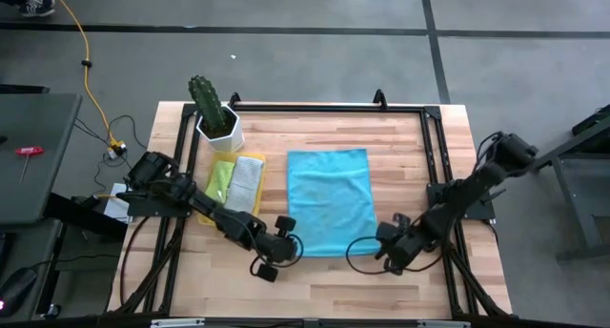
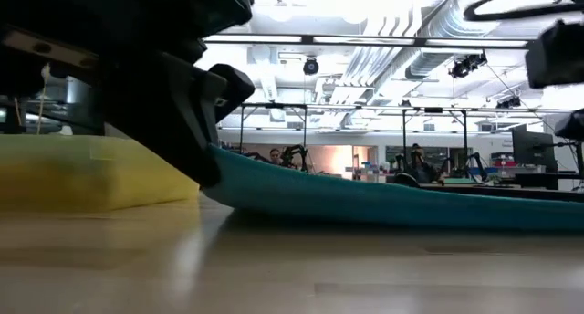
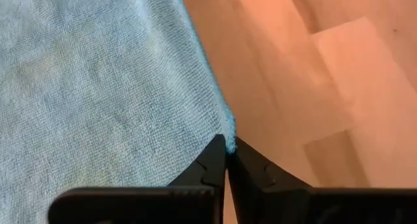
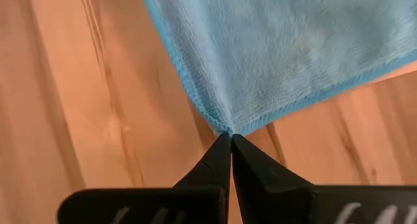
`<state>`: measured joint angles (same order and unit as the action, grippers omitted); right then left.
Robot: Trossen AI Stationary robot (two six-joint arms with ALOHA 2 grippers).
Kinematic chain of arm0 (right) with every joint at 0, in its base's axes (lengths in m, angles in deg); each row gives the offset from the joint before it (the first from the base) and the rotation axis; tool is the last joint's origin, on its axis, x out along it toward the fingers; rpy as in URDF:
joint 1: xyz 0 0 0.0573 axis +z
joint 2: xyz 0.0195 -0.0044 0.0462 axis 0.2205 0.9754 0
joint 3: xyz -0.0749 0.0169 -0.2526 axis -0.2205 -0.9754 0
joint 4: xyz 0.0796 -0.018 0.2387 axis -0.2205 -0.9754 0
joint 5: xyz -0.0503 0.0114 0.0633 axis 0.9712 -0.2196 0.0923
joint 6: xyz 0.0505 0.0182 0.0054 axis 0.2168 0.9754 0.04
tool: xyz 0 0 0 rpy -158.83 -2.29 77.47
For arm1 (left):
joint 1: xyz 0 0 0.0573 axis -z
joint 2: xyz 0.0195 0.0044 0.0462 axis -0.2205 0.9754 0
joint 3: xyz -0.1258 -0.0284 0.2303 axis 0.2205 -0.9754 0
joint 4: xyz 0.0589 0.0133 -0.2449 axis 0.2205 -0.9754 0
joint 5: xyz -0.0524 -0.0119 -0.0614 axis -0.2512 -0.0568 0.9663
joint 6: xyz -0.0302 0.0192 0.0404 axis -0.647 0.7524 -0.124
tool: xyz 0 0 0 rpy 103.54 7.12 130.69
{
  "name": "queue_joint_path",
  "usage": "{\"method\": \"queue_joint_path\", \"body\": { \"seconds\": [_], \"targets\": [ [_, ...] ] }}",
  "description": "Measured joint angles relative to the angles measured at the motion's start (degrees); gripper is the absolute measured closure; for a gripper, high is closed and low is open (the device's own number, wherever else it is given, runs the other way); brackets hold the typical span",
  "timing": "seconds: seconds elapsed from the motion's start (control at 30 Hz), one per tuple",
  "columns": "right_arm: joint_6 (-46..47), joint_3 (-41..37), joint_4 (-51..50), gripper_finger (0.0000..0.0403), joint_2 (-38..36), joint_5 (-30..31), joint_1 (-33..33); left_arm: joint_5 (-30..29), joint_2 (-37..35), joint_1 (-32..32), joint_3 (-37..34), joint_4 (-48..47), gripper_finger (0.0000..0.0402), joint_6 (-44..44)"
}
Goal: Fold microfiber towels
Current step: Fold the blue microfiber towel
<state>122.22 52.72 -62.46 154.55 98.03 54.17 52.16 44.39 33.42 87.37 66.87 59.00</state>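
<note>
light blue towel (image 1: 328, 200) flat on wooden table (image 1: 400, 137), left end effector (image 3: 227, 148) and right end effector (image 4: 230, 138) each pinching a near corner

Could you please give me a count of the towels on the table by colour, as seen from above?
Light blue towel: 1, spread flat, both near corners pinched
Lime green towel: 1, folded
Grey towel: 1, folded
Total: 3
</note>
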Motion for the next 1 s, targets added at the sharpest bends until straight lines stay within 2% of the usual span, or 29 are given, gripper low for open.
{"method": "queue_joint_path", "body": {
  "seconds": [0.27,0.43,0.57,0.77,1.0],
  "targets": [
    [-0.23,0.00,2.24,0.0403,3.20,-0.17,0.79,-0.13,0.10,1.42,-1.80,2.45,0.0400,-2.63],
    [-0.16,0.00,4.29,0.0403,2.57,-3.52,0.77,-0.26,1.93,2.30,-2.34,2.72,0.0400,-7.48],
    [2.41,0.00,6.60,0.0403,1.77,-6.40,1.60,-0.59,2.64,3.33,-2.33,2.92,0.0401,-8.03],
    [3.42,0.00,12.80,0.0403,1.71,-7.37,3.04,-0.59,2.62,3.88,-2.32,2.70,0.0400,-8.84],
    [2.96,0.00,15.74,0.0403,1.21,-7.26,2.59,-0.43,-1.02,3.87,-2.34,1.95,0.0399,-15.08]
  ]
}}
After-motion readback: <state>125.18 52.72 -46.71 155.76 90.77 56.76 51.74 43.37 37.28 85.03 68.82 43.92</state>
